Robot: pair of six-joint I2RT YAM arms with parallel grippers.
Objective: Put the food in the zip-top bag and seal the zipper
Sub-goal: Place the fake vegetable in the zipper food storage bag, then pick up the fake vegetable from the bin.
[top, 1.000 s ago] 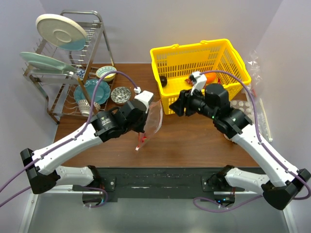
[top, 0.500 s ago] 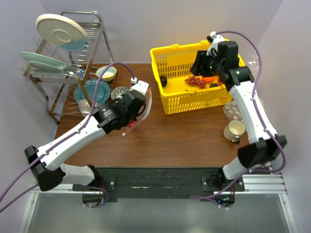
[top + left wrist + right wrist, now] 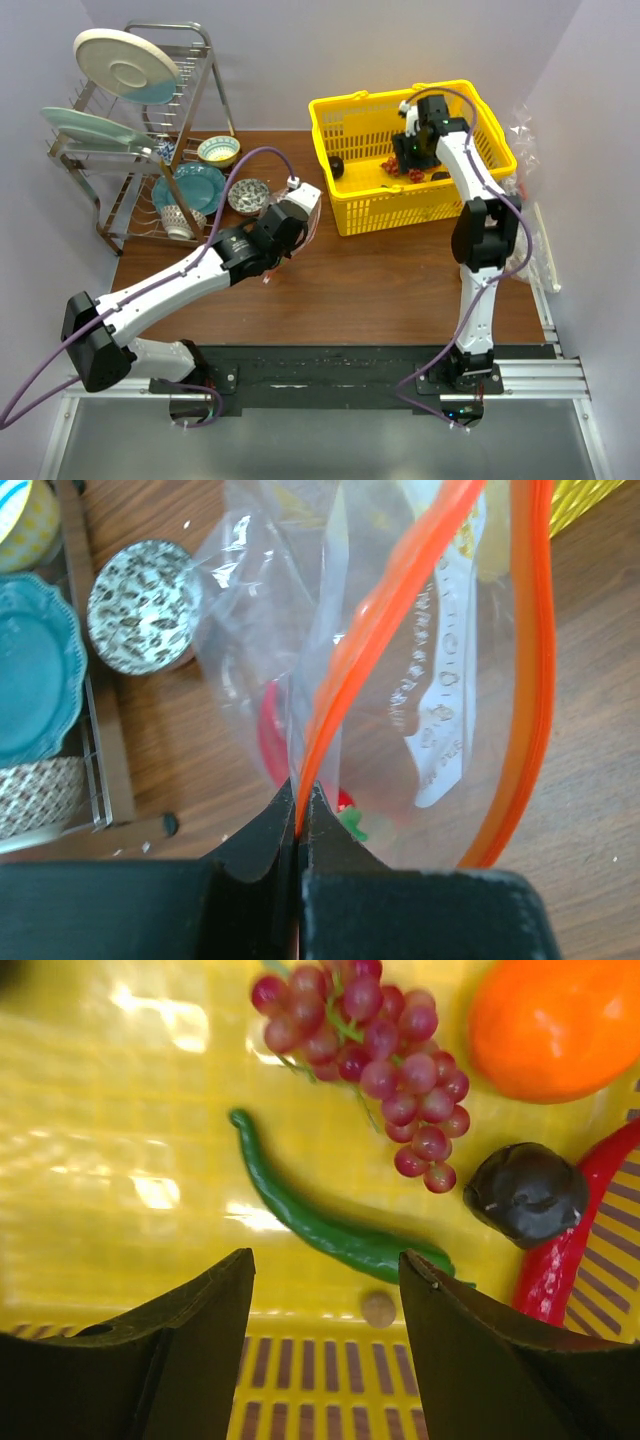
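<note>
The left tool (image 3: pixel 300 815) is pinched tight on one end of the zipper (image 3: pixel 395 600). The bag (image 3: pixel 440 730) gapes at the mouth, its two orange strips spread apart. It hangs over the tabletop (image 3: pixel 595 800), left of the basket (image 3: pixel 400 215). The right tool (image 3: pixel 325 1260) stands wide and holds nothing, low inside the basket just above the green pepper (image 3: pixel 345 1240). Beyond it lie the grapes (image 3: pixel 375 1045), the orange (image 3: pixel 560 1025) and the dark fruit (image 3: pixel 527 1192), which touches a red pepper (image 3: pixel 560 1260).
</note>
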